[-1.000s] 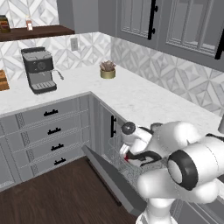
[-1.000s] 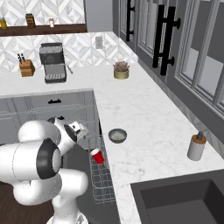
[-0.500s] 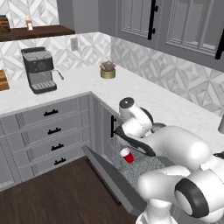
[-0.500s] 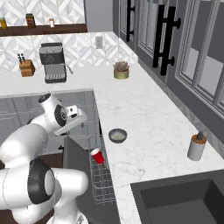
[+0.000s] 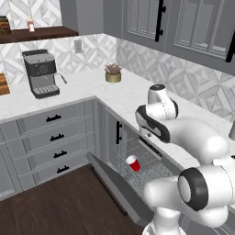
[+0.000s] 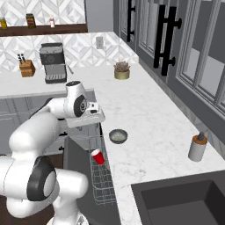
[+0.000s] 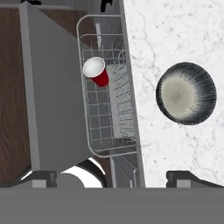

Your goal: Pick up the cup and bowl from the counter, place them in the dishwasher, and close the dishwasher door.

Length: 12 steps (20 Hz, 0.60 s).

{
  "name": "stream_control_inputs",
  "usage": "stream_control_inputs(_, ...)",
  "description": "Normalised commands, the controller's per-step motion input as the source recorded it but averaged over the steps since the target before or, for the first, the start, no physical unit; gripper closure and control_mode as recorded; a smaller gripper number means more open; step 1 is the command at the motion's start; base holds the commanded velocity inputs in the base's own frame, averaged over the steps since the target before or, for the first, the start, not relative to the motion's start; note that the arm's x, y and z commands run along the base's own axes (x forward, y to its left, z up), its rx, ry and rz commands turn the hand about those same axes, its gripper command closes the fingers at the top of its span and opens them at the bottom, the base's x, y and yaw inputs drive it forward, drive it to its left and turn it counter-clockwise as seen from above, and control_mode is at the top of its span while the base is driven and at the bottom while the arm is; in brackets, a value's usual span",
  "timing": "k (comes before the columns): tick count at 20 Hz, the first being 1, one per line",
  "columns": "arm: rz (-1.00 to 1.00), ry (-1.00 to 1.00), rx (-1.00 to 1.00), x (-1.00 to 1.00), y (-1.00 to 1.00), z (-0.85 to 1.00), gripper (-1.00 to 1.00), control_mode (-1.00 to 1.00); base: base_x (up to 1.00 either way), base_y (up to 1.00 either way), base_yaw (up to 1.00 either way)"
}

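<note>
The red cup (image 5: pixel 133 163) (image 6: pixel 97 156) (image 7: pixel 97 72) stands tilted in the wire rack (image 7: pixel 109 113) of the dishwasher. The dishwasher door (image 5: pixel 114 188) (image 7: pixel 52 96) hangs down open. The grey speckled bowl (image 6: pixel 118 136) (image 7: pixel 186 93) sits on the white counter (image 6: pixel 145 118) near its edge, just beside the rack. My gripper (image 6: pixel 89 124) (image 7: pixel 112 178) hovers open and empty above the counter edge, pointing down, between rack and bowl. In the left base view my arm hides the bowl.
A yellow plant pot (image 5: pixel 113 74) (image 6: pixel 122 71) and a coffee machine (image 5: pixel 41 73) (image 6: pixel 53 62) stand at the back of the counter. A soap dispenser (image 6: pixel 197 147) stands by the dark sink (image 6: pixel 184 197). Grey drawers (image 5: pixel 55 137) flank the dishwasher.
My hand has risen from low by the rack to above the counter edge and swung toward the bowl. The cup stays standing in the rack.
</note>
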Motion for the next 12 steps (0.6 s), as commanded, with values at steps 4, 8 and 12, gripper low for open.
stream_control_inputs(4, 0.0, 0.11, 0.04, 0.3, -0.25, -0.09, -1.0, -1.0, 0.0, 0.0, 0.0)
stream_control_inputs(8, 0.0, 0.14, -0.02, 0.33, -0.25, -0.28, -1.0, -1.0, 0.0, 0.0, 0.0)
stream_control_inputs(12, 0.0, 0.05, 0.0, 0.29, -0.29, -0.32, -1.0, -1.0, 0.0, 0.0, 0.0)
